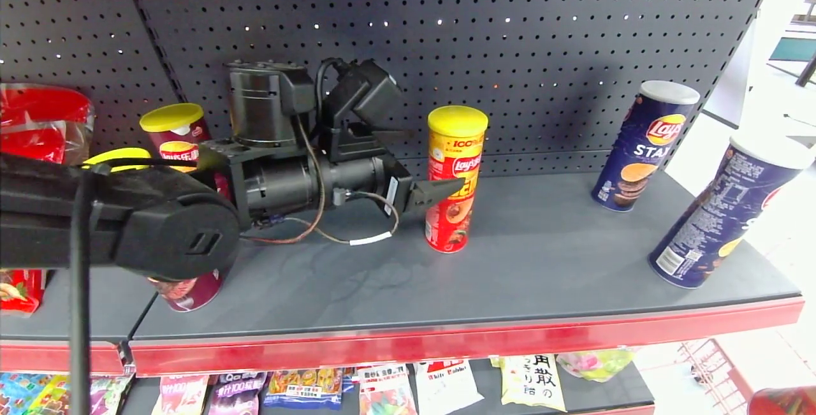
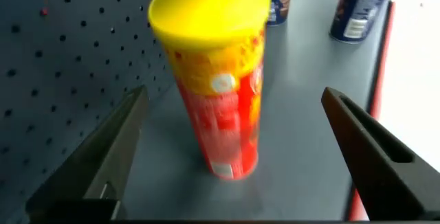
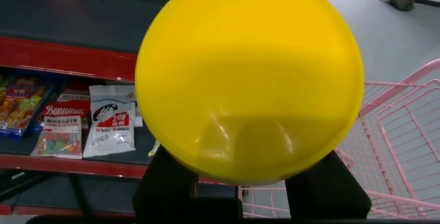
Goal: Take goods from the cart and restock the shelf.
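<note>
A red and yellow chips can (image 1: 454, 179) with a yellow lid stands upright on the grey shelf (image 1: 548, 255), near the pegboard back. My left gripper (image 1: 446, 190) is open at the can's mid height. In the left wrist view its black fingers (image 2: 103, 162) stand on either side of the can (image 2: 220, 86), with a gap on each side. My right gripper (image 3: 251, 189) is shut on another can, whose yellow lid (image 3: 249, 73) faces the camera. That can's body is hidden. It is held beside the pink cart (image 3: 412, 141).
Two dark blue cans stand at the shelf's right, both upright (image 1: 644, 147), one near the front edge (image 1: 727, 211). A maroon can (image 1: 175, 138) and red bags (image 1: 38, 122) sit at the left. Snack bags (image 1: 382, 389) fill the lower shelf.
</note>
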`<state>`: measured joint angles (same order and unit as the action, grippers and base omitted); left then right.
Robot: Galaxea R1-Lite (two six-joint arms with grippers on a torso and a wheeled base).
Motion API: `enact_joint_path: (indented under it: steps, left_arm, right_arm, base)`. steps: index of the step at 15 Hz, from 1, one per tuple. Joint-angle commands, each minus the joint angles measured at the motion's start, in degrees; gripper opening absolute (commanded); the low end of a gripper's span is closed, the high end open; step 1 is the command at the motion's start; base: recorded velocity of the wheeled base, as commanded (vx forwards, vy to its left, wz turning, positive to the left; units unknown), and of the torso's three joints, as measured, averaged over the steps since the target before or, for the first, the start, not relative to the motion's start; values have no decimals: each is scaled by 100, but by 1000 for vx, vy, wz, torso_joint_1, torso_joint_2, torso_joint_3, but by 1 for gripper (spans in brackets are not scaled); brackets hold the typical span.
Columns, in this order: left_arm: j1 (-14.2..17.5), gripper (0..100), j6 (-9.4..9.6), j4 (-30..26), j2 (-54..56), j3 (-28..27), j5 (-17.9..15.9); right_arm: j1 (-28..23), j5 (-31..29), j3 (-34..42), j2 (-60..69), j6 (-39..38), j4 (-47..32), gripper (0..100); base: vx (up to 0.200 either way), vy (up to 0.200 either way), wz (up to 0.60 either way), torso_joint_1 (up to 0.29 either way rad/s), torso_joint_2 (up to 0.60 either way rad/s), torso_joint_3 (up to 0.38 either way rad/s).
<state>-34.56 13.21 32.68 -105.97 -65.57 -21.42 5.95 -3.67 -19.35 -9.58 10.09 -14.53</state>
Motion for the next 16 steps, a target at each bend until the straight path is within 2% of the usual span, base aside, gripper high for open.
enact_joint_path:
  steps: [1, 5, 8, 13, 16]
  left_arm:
    - [-7, 100, -3, 19, -301, -184, 15]
    - [2, 100, -3, 10, -582, -544, 50]
    - [-7, 100, 6, 10, -811, -878, 261]
    - [-16, 100, -21, 1, -934, -1107, 314]
    - [-24, 100, -21, 10, -1039, -1247, 498]
  right_arm:
    - [3, -2, 10, 0, 1, -6, 0]
    - [3, -11, 10, -9, 1, -15, 0]
    - [3, -11, 19, 0, -7, -15, 0]
    - [-6, -29, 54, 27, -7, -15, 0]
    - [-6, -20, 54, 18, -7, -15, 0]
  base:
    - [0, 0, 0, 0, 0, 0]
    - [0, 0, 0, 0, 0, 0]
    - [0, 0, 0, 0, 0, 0]
    - [0, 0, 0, 0, 0, 0]
    - [0, 0, 0, 0, 0, 0]
